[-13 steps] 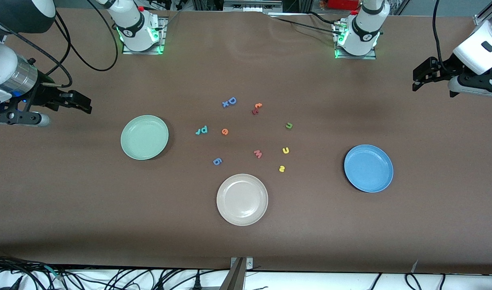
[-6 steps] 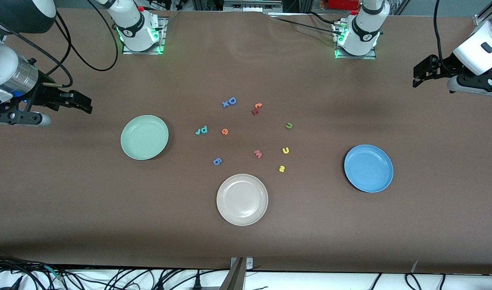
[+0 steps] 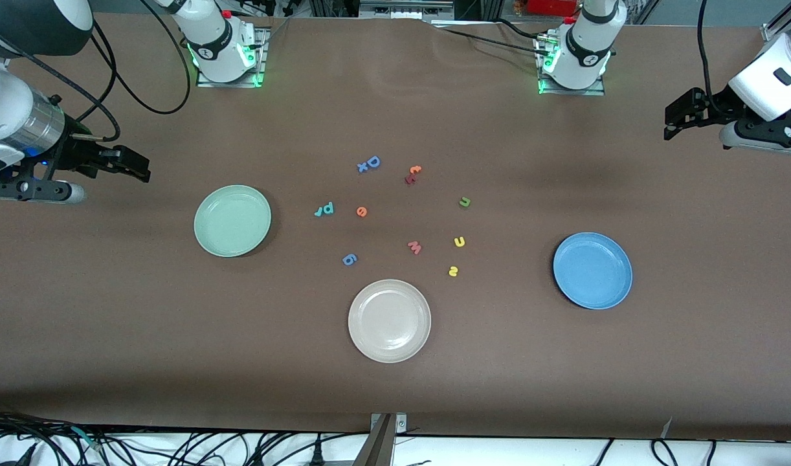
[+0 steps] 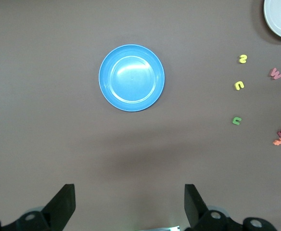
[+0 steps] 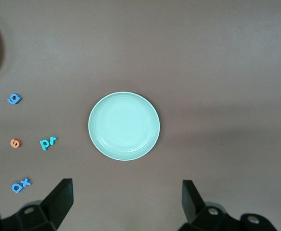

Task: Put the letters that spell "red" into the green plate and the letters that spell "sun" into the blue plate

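Brown surface [image 3: 395,401] carries every letter loose between the two arms, and neither pincer holds anything.

The right pincer [image 3: 133,169] hangs with its jaws spread wide and empty, over bare surface at the right arm's end. The green plate [image 3: 232,221] lies just inward of it, and the "red" letters lie further inward again, past the plate: the teal "r" and "d" [image 3: 323,209] touching as a pair, the orange "e" [image 3: 361,211] just beside them. The right arm is much the nearer to these; I judge it should take them. The teal pair's long axis runs roughly along the length of the surface.

The left pincer [image 3: 681,121] is likewise spread and empty, up over the left arm's end. The blue plate [image 3: 592,270] sits inward of it, and the "sun" letters lie past the plate toward the middle: the olive "n" [image 3: 464,202], the yellow "u" [image 3: 459,242] and the yellow "s" [image 3: 453,271], strung in a loose line, apart from one another. These fall to the left arm.

Both plates are empty. No brand or label is legible; the only readable marks are the letters themselves, including a blue "D" [image 3: 371,162], a pink "w" [image 3: 414,246], a blue "g" [image 3: 349,259] and a red-orange pair [image 3: 412,174], plus a beige plate [image 3: 389,320].
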`<action>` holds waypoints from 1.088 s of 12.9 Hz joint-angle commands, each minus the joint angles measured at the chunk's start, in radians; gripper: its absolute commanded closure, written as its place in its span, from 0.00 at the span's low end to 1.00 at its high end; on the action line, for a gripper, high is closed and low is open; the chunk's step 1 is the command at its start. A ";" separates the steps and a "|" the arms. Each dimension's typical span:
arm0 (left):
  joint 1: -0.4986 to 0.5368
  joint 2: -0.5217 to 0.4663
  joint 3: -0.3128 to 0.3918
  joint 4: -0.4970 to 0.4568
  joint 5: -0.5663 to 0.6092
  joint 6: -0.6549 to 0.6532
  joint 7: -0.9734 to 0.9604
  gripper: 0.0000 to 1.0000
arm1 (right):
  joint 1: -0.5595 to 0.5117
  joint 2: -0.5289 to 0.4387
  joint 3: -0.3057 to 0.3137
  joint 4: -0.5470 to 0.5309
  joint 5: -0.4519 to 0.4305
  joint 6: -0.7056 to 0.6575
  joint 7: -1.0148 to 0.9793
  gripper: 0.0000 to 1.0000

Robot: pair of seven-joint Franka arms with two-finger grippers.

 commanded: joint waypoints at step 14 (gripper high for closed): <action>0.005 0.003 -0.004 0.025 -0.011 -0.034 0.014 0.00 | 0.004 -0.009 -0.004 -0.012 0.006 -0.004 0.006 0.00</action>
